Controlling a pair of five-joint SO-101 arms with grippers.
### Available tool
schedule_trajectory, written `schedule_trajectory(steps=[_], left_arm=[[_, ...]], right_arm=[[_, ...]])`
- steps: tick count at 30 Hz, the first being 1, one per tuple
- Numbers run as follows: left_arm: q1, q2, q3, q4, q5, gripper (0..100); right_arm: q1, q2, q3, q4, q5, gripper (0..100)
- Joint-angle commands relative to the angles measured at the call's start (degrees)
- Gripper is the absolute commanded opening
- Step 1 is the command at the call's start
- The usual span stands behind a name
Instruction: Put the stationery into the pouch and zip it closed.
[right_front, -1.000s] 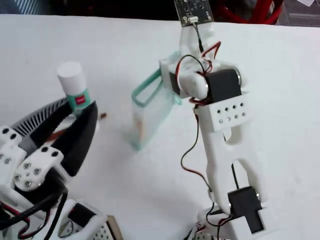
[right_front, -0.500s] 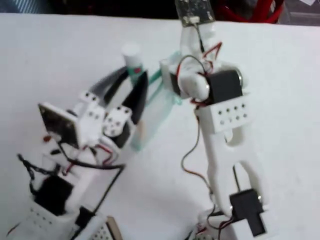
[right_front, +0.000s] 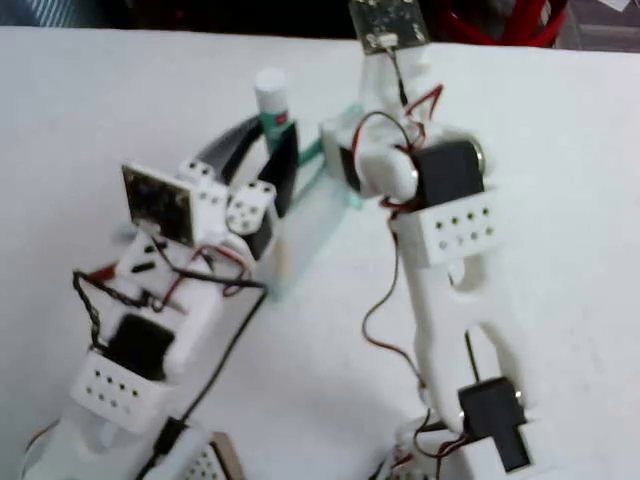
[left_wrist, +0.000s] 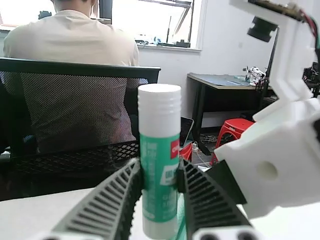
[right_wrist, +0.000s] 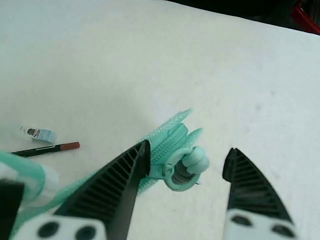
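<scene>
Your left hand (left_wrist: 160, 172) is clamped on a white-capped glue stick with a green label (left_wrist: 159, 165). Its two ribbed black fingers (left_wrist: 120, 195) press the tube from either side at the label, and the stick stands upright between them with the cap clear above the fingertips. From the high view, you have the stick raised at the far end of the translucent mint-green pouch (right_front: 305, 230), just beside the wrist of your right arm. Whether it sits directly over the opening cannot be told.

The pouch lies on the white table (right_front: 560, 150) between your two arms, its long side running from the right arm's wrist back toward the near edge.

Your right hand (right_wrist: 186, 150) is spread wide at the pouch's zipper end and holds nothing. The mint-green ring-shaped zipper pull (right_wrist: 184, 169) sits in the gap between the fingers. One black fingertip lies against the green zipper tape and the other stands well apart from it.

Beyond the pouch, a thin red-brown pencil (right_wrist: 47, 148) lies flat on the table. A small white-and-blue eraser (right_wrist: 38, 134) lies just beside it, apart from the pouch.
</scene>
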Motion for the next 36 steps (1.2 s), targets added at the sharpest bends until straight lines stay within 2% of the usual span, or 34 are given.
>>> schedule_trajectory(steps=[1,6,10,18,23,29,36], left_arm=[[-0.6,0.9,3.2,-0.3,-0.7,5],[-0.6,0.8,4.9,-2.5,-0.5,5],[2.7,-0.1,3.2,-3.0,-0.5,5],[9.8,-13.6,5.8,-0.4,-0.9,5],[9.2,-12.6,7.8,-2.2,-1.1,5],[3.4,-9.5,7.4,-7.8,-0.6,5],[3.5,-8.3,6.6,-9.9,-0.9,5]], right_arm=[[0.7,0.7,2.6,0.5,0.0,24.0],[0.3,0.7,0.7,1.8,0.0,24.0],[0.1,0.7,0.0,2.6,0.0,22.0],[0.7,0.7,0.2,2.1,0.0,19.7],[0.4,0.7,0.2,2.1,0.0,19.7],[0.6,0.7,0.2,2.5,0.0,19.7],[0.3,0.7,0.2,2.3,0.0,19.7]])
